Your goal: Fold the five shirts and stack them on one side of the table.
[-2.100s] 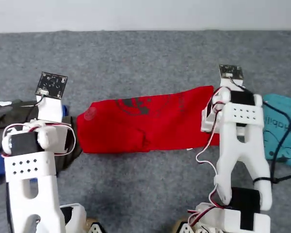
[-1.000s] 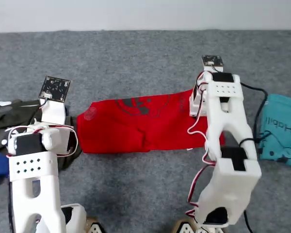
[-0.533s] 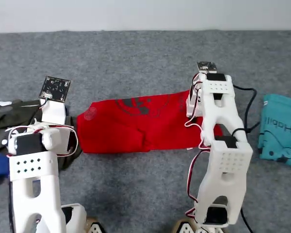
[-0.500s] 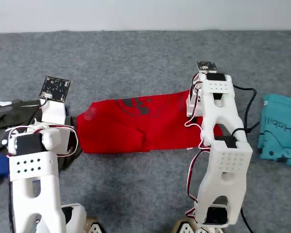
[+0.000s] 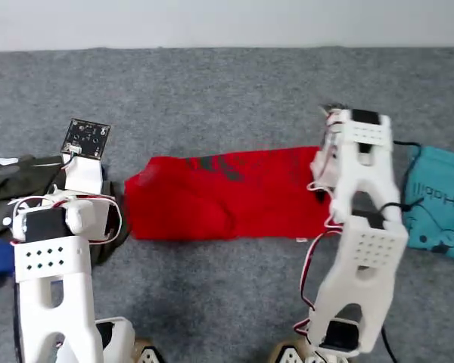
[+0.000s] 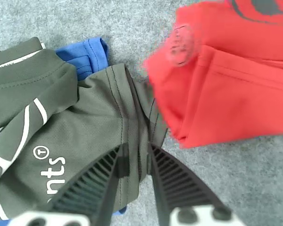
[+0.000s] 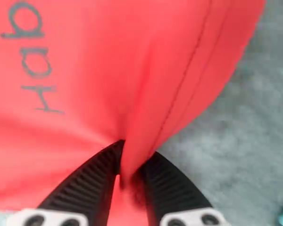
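The red shirt (image 5: 227,198) lies lengthwise across the middle of the worktop (image 5: 212,91).
Right jaws pinch a fold at its end nearest the teal shirt (image 5: 439,200). Left jaws, slightly spread, hang over the olive shirt (image 6: 70,122) beside its other end.

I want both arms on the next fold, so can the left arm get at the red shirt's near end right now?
Probably yes. That end of the red shirt lies uncovered just beside the left pincer, next to the olive shirt the pincer sits over. The right pincer pinches its other end.
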You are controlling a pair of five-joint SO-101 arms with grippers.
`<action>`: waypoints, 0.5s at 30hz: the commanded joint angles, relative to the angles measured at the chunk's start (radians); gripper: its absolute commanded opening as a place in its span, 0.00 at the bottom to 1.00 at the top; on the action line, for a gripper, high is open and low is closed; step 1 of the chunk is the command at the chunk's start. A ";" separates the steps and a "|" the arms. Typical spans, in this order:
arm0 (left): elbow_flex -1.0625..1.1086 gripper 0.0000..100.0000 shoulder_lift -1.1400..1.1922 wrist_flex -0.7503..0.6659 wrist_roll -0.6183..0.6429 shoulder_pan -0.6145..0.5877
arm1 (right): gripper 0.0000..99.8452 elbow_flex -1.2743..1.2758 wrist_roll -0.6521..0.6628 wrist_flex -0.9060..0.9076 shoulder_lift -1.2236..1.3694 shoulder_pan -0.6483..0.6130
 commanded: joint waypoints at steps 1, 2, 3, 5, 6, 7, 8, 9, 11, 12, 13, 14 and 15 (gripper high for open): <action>-0.027 0.08 -0.029 -0.018 0.003 -0.002 | 0.01 -0.066 0.121 0.073 -0.070 0.120; -0.035 0.08 -0.029 -0.018 0.003 -0.002 | 0.01 -0.071 0.160 0.085 -0.093 0.151; -0.042 0.08 -0.029 -0.018 0.003 -0.002 | 0.01 -0.075 0.198 0.099 -0.116 0.179; -0.058 0.08 -0.029 -0.018 0.003 -0.002 | 0.01 -0.078 0.276 0.127 -0.159 0.228; -0.062 0.08 -0.029 -0.018 0.003 -0.002 | 0.01 -0.078 0.308 0.139 -0.179 0.248; -0.064 0.08 -0.029 -0.018 0.003 -0.002 | 0.01 -0.078 0.338 0.151 -0.196 0.266; -0.064 0.08 -0.029 -0.018 0.003 -0.002 | 0.01 -0.078 0.361 0.159 -0.209 0.282; -0.062 0.08 -0.029 -0.017 0.003 -0.002 | 0.01 -0.078 0.381 0.165 -0.225 0.294; -0.061 0.08 -0.029 -0.009 0.003 -0.002 | 0.01 -0.078 0.402 0.165 -0.251 0.308; -0.061 0.08 -0.029 -0.002 0.003 -0.002 | 0.01 -0.078 0.408 0.165 -0.265 0.306; -0.059 0.08 -0.029 0.000 0.003 0.000 | 0.01 -0.078 0.408 0.174 -0.278 0.303; -0.059 0.08 -0.029 0.003 0.003 0.002 | 0.01 -0.078 0.408 0.188 -0.291 0.292; -0.058 0.08 -0.029 0.003 0.003 0.000 | 0.01 -0.078 0.408 0.200 -0.303 0.272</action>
